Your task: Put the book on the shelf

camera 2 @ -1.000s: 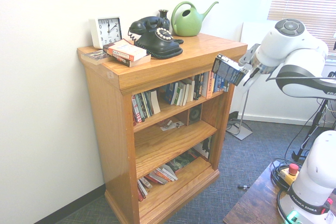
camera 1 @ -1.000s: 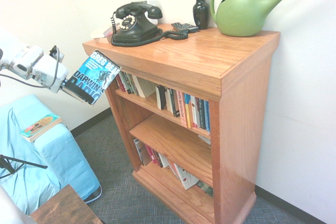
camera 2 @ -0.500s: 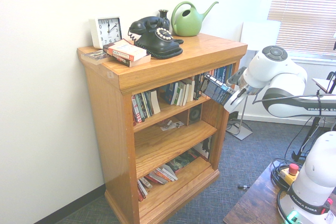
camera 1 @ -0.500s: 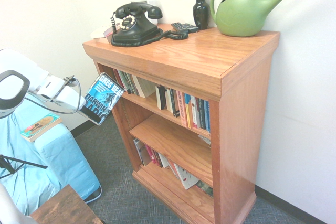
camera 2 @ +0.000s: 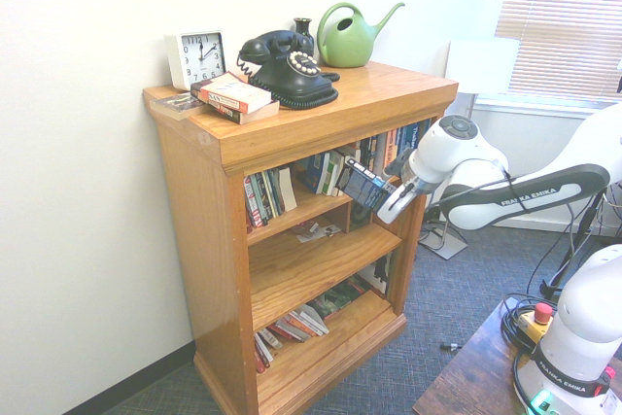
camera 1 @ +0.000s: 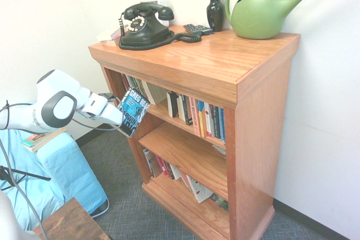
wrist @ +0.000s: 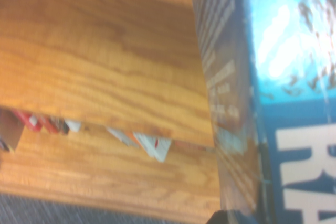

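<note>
- Pale walls (camera 2: 87, 162) and blue-grey carpet (camera 2: 471, 289) surround the wooden bookcase (camera 2: 199, 230), which we locate at the centre of the first exterior view.
- We observe the gripper (camera 2: 397, 198) closed on the GREG BEAR paperback (camera 2: 364, 185).
- We find the paperback tilted at the front of the bookcase, left of centre in the first exterior view; we cannot tell whether it touches the highest inner board (camera 2: 303, 211).
- On that board we note rows of upright books (camera 1: 209, 117).
- Below it, we identify the middle board (camera 2: 326, 264) and, lower, leaning books (camera 2: 292, 326).
- On the top slab (camera 1: 185, 60) we see a rotary telephone (camera 1: 144, 29), vase (camera 1: 215, 12) and green watering can (camera 1: 260, 15).
- At the slab's upper-left end in the second exterior view, we register a square clock (camera 2: 197, 57) beside stacked paperbacks (camera 2: 235, 99).
</note>
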Robot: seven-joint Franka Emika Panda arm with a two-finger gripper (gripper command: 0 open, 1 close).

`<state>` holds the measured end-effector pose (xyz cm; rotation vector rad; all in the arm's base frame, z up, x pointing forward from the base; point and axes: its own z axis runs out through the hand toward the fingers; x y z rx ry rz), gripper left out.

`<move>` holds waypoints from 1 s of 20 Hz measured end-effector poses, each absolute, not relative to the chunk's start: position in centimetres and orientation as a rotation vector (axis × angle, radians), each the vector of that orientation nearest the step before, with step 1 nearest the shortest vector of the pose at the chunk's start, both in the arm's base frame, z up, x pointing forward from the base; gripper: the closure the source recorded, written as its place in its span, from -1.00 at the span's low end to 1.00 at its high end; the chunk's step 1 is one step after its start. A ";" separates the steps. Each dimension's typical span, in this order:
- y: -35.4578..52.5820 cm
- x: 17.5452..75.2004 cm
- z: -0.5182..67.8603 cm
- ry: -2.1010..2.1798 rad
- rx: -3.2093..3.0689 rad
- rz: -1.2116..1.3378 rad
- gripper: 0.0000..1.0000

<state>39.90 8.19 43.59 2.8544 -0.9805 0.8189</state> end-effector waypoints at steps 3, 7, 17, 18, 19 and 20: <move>8.7 41.9 43.8 -0.958 2.869 0.835 1.00; 9.8 44.4 44.4 -0.961 2.887 0.859 1.00; 12.0 48.5 43.1 -0.983 2.890 0.931 1.00; 12.0 48.8 42.9 -0.984 2.886 0.934 1.00; 11.9 49.3 42.6 -0.985 2.882 0.938 1.00; 11.8 49.8 42.4 -0.987 2.879 0.941 1.00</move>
